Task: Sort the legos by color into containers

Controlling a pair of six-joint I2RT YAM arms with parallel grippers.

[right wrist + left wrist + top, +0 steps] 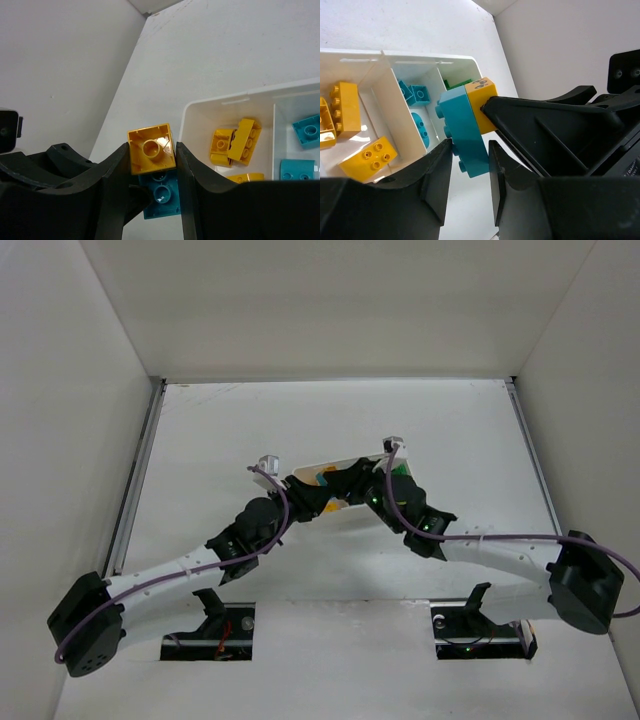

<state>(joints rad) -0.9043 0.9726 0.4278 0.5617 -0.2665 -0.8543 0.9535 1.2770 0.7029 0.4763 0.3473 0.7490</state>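
**Gripper fingers on both ends of one stuck stack**

Left gripper (470, 172) pinches the cyan brick (462, 132) by its sides. Right gripper (151, 155) is clamped on the yellow brick (150, 148) studded onto it. Opposed holds, one brick each, likely so the two colours can be pulled apart before sorting. Stack hangs in the air just beside the tray (225, 101), which sits midway between the left and right edges of the tabletop (220, 430). Loose bricks (370, 157) lie in the compartments by colour: yellow, cyan, green.

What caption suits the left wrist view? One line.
Left gripper clamps cyan brick; right gripper grips the joined yellow brick, by white tray.
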